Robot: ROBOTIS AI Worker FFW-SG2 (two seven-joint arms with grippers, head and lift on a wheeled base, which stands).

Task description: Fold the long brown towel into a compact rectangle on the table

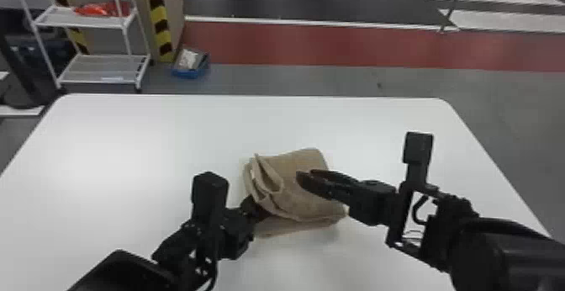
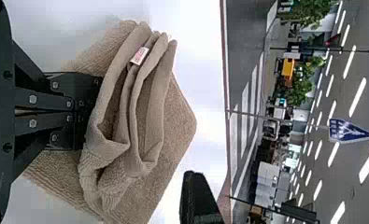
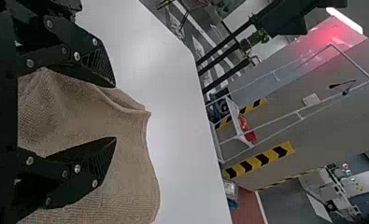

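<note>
Brown towel (image 1: 298,164) lies on the white table (image 1: 147,143), already in a layered bundle, still uneven: folds stand up as loops just in front of the left gripper (image 2: 85,110), and a lower layer sticks out on its near side. Left gripper's fingers are drawn together against the near side of these folds, tips hidden in the cloth; grasp on the towel judged likely, probably to lift or steady the layered edge. Right gripper (image 3: 115,112) is closing, fingers about half open over the towel's other part; probable purpose is to press the top layer or take the next pinch. Small sewn label (image 2: 139,55) sits on one raised fold, ahead of the left gripper and off to one side. Risk, as judged: loops slump and the rectangle ends up skewed. Containers: blue bin (image 1: 187,75) on the floor, well beyond the left gripper, past the table's far edge; contains a whitish item (image 1: 188,59), type unclear. White wheeled rack (image 1: 63,21), also well beyond that gripper, carries a red item (image 1: 99,9) on its upper shelf.
</note>
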